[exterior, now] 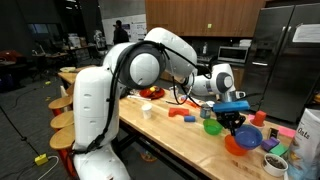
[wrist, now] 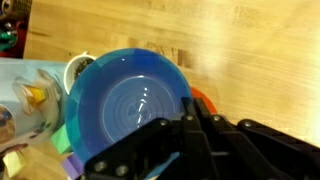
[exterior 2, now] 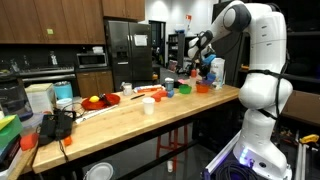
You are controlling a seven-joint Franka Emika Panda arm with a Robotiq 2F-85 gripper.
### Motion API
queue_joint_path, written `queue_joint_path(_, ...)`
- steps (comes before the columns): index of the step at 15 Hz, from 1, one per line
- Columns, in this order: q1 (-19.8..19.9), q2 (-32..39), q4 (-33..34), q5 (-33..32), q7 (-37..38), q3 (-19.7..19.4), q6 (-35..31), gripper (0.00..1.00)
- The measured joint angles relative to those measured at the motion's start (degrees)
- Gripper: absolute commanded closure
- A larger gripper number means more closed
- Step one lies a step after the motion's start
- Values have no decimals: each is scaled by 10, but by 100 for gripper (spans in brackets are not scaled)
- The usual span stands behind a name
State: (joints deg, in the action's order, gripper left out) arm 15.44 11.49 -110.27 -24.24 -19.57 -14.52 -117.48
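The jaws are nearly closed, and they sit at the rim of a blue bowl (wrist: 130, 100) in the wrist view. They pinch the rim. The blue bowl lies over an orange bowl (wrist: 204, 97), whose edge shows just beside the jaws. A white cup (wrist: 78, 68) stands close to the blue bowl. All of this is near one end of the wooden tabletop (wrist: 240, 40), and a green bowl (exterior: 212, 126) is nearby in an exterior view.
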Motion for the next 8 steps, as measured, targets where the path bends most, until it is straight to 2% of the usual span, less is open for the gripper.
queue_joint_path(4, 5, 24, -29, 5, -86, 1, -93, 99)
queue_joint_path(8, 12, 42, -43, 22, -144, 4, -136, 99)
